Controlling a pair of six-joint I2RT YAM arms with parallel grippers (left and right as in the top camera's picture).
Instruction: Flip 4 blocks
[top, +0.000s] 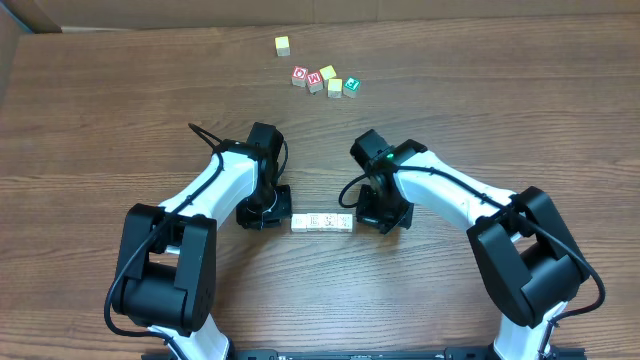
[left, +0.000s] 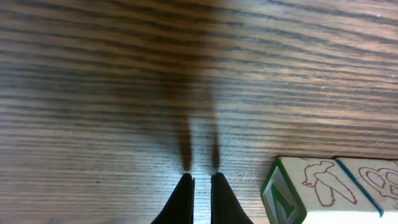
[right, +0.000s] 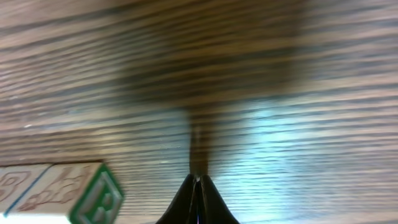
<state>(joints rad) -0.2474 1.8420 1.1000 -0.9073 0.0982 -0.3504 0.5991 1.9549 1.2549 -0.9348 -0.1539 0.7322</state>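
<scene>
Near the middle of the desk (top: 100, 120): four blocks (top: 322, 222) in one straight row, side by side and touching, pale faces up with faint printed marks. Just off the row's left end, left gripper (left: 202, 182), fingers drawn close with only a slit between, holding nothing. Just off the right end, right gripper (right: 199, 180), fingers pressed together, also empty. Well apart, toward the far edge: cluster of coloured cubes (top: 325, 80). Lone yellow cube (top: 283, 45) lies just beyond.

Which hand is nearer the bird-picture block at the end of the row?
Left. The left hand is shut just beside the bird block, at its end of the row; the right hand is past the row's opposite end, beside the green R block.
</scene>
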